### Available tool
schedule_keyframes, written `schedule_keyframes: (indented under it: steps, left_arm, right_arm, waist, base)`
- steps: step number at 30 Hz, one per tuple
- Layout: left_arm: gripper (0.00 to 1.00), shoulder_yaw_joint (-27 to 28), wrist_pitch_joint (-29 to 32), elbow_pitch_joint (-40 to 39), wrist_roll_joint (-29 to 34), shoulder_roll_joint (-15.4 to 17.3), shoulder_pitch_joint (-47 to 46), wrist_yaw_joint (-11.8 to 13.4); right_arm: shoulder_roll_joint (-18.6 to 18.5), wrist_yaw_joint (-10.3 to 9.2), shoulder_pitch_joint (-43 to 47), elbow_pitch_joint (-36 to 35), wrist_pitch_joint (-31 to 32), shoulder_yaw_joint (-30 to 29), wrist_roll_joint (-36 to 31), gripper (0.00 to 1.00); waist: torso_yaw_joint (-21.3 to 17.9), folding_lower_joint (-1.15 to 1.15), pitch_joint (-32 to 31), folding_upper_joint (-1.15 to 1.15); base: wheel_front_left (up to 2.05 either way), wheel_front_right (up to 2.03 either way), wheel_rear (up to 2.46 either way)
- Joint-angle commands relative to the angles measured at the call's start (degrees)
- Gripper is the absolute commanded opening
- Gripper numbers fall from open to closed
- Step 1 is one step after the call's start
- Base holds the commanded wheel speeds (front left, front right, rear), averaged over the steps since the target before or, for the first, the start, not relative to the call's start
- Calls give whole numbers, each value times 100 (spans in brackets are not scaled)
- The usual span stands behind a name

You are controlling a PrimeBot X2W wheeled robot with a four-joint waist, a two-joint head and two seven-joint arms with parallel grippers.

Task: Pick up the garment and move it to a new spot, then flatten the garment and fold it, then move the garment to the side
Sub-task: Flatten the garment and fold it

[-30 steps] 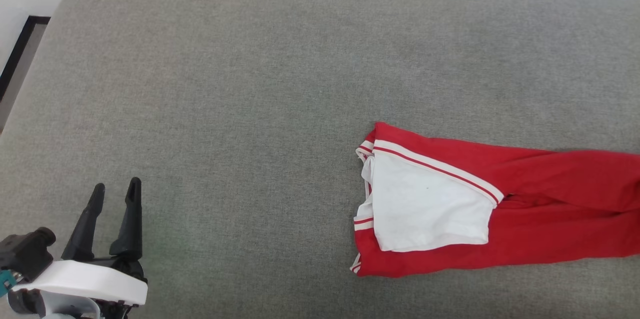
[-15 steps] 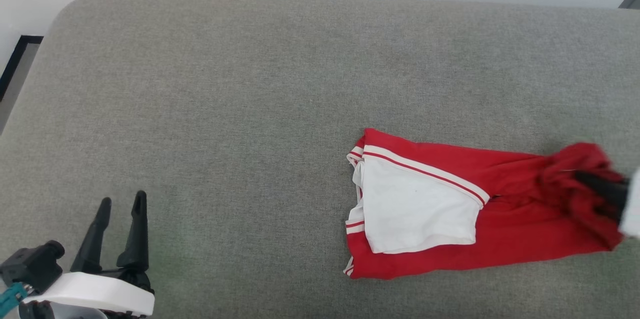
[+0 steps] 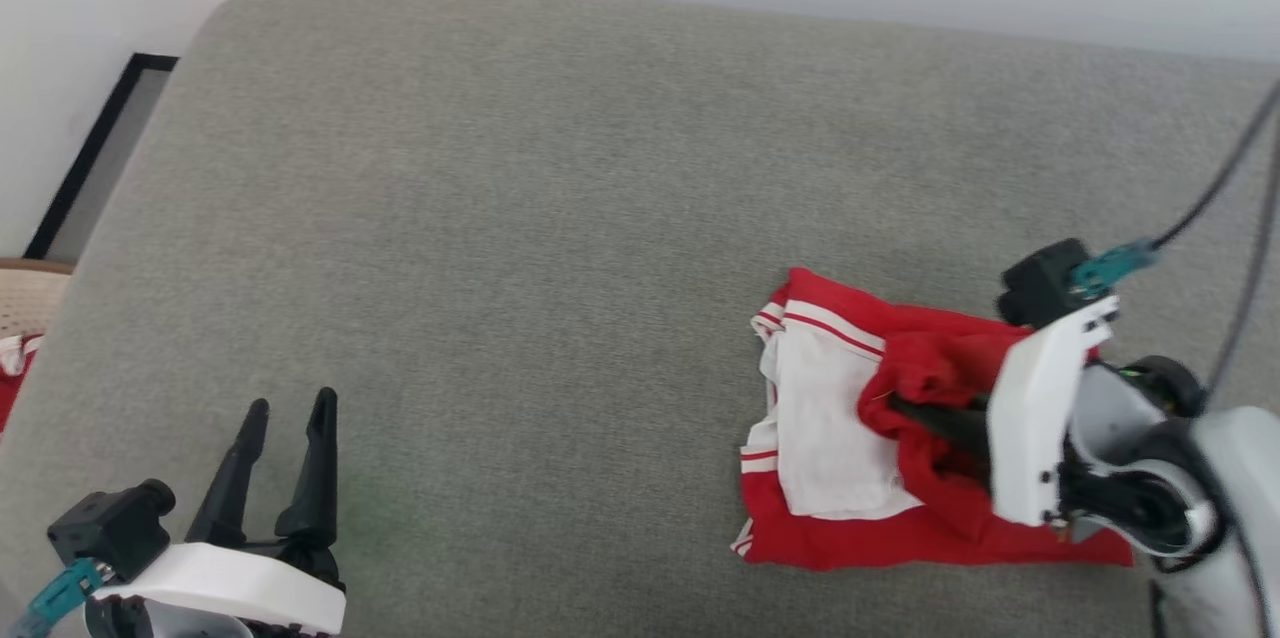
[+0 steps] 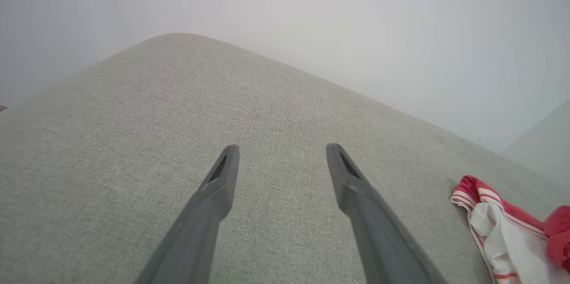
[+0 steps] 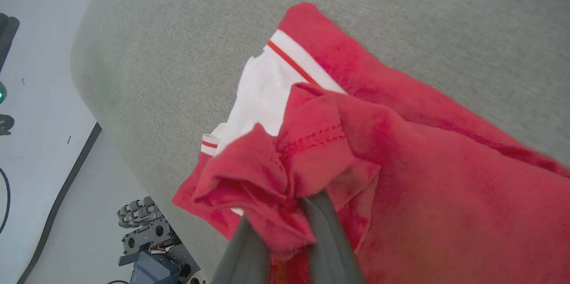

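Observation:
The garment (image 3: 830, 438), red with a white sleeve and striped trim, lies on the grey cushion (image 3: 500, 218) at the right. My right gripper (image 3: 900, 408) is shut on a bunched red edge of it, held over the red body next to the white sleeve. In the right wrist view the red cloth (image 5: 423, 186) wraps the fingertips of that gripper (image 5: 289, 206). My left gripper (image 3: 291, 400) stands open at the lower left, far from the garment. In the left wrist view it (image 4: 282, 148) holds nothing, and the garment's sleeve end (image 4: 498, 230) lies at the right edge.
A white wall runs behind the cushion. Past the cushion's rounded left end are a black-framed panel (image 3: 100, 148) and a beige basket (image 3: 25, 293) with a red-and-white cloth (image 3: 12, 358). Dark robot hardware (image 5: 147, 239) sits on the floor below the cushion's edge.
The head camera has shifted. My right gripper has come in from the right, dragging the garment's red end over its body toward the white sleeve. The left gripper stays open.

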Motion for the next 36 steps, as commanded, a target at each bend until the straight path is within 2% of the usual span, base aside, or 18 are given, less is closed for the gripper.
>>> schedule_keyframes:
  steps: [1,2,3,4,5,6,13,26,29,36]
  left_arm:
    - [100,-13,-12,32,-5,-18,-62,-34]
    - [100,-21,-12,55,3,-17,-74,-40]
    - [100,-30,-12,74,6,-24,-82,-49]
    - [100,-30,-12,74,6,-24,-82,-49]
    - [100,-32,-13,86,-9,-39,-92,-53]
    - [100,-42,-14,100,-19,-48,-99,-63]
    - [100,42,-19,141,-66,-42,8,-60]
    - [100,191,-26,37,2,11,68,-23]
    - [100,221,-26,34,44,40,82,-32]
    - [100,326,-26,-30,167,75,138,-24]
  right_arm:
    - [87,0,-117,131,-88,152,-51,0]
    - [107,0,-166,214,-132,266,-75,0]
    - [134,0,-229,280,-185,391,-88,11]
    - [134,0,-229,280,-185,391,-88,11]
    - [149,0,-282,340,-245,493,-76,36]
    - [130,0,-327,400,-289,594,-81,100]
    - [-30,0,-564,431,-508,878,160,100]
    - [-439,0,-505,-191,-1094,417,275,100]
    - [-540,0,-466,-304,-1419,274,224,100]
    - [-849,0,-218,-338,-2693,46,-112,100]
  waist:
    - [99,0,-40,0]
    - [134,0,-52,0]
    - [162,0,-63,0]
    - [162,0,-63,0]
    - [184,0,-73,0]
    - [202,0,-88,0]
    - [129,0,-171,0]
    - [-419,0,-243,0]
    - [-535,0,-271,0]
    - [-798,0,-370,0]
  base:
    - [0,0,0]
    - [0,0,0]
    - [0,0,0]
    - [0,0,0]
    - [0,0,0]
    - [0,0,0]
    - [0,0,0]
    - [0,0,0]
    - [0,0,0]
    - [0,0,0]
